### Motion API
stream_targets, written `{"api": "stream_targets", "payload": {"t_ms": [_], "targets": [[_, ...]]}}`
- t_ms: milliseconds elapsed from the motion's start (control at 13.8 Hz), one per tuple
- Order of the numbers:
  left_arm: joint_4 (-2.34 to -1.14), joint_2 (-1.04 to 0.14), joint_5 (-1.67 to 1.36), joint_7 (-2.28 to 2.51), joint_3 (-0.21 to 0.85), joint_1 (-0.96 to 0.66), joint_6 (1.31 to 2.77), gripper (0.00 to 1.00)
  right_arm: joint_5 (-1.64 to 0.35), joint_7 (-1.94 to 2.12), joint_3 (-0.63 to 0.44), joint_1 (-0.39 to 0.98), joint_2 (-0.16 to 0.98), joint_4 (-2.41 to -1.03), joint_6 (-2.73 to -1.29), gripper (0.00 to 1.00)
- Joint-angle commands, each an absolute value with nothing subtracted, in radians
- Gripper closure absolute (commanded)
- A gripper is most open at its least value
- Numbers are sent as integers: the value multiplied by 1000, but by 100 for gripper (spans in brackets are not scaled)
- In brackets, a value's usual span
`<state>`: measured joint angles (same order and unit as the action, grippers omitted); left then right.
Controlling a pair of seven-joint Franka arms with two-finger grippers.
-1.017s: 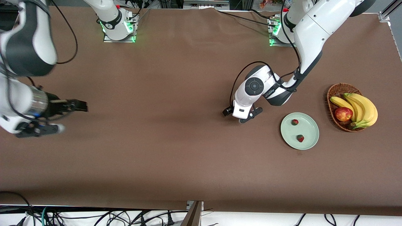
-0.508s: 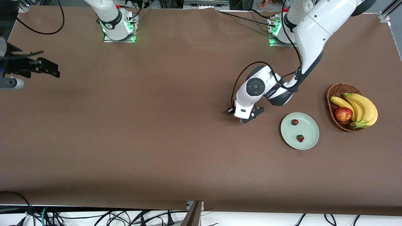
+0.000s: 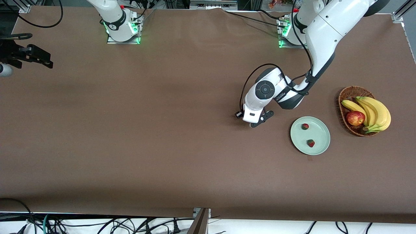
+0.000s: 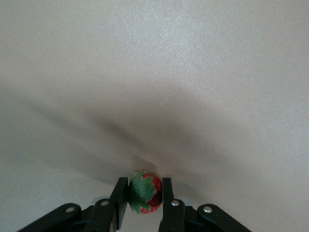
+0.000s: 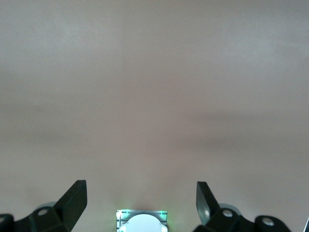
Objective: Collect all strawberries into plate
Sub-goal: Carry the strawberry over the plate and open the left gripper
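Observation:
The pale mint-green plate (image 3: 321, 132) lies beside the wicker basket, with two strawberries on it: one (image 3: 305, 126) farther from the front camera, one (image 3: 311, 143) nearer. My left gripper (image 3: 253, 122) is low over the table, beside the plate toward the right arm's end. In the left wrist view it (image 4: 144, 195) is shut on the third strawberry (image 4: 153, 189), its green top showing. My hand hides that berry in the front view. My right gripper (image 3: 35, 58) is open and empty at the right arm's end of the table; it also shows in the right wrist view (image 5: 141, 186).
A brown wicker basket (image 3: 347, 94) with bananas (image 3: 377, 110) and a red apple (image 3: 355, 118) stands at the left arm's end. The right arm's base (image 5: 141, 222) shows in the right wrist view. Brown cloth covers the table.
My right arm has swung away from the front camera along the table's end. My left gripper has shifted slightly toward the plate. The plate and its two berries have not moved.

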<state>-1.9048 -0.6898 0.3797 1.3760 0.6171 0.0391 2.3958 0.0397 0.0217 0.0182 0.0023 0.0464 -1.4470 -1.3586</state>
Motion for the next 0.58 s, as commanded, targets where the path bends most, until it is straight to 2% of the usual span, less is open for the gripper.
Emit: {"api": "stream_targets", "payload": {"t_ms": [0,290,508], "targets": [[-1899,-631,400,1365,618,60,2357,93,46,51,20,-2,32,-1465,-1351,0],[-1726,-627,399,1172,621,101,2075,93,46,49,20,-2,43,-1459,-1351,0],[-1678,-627,399,920,621,191,1967,92,48,46,21,-2,55,-1447,-1351,0]]}}
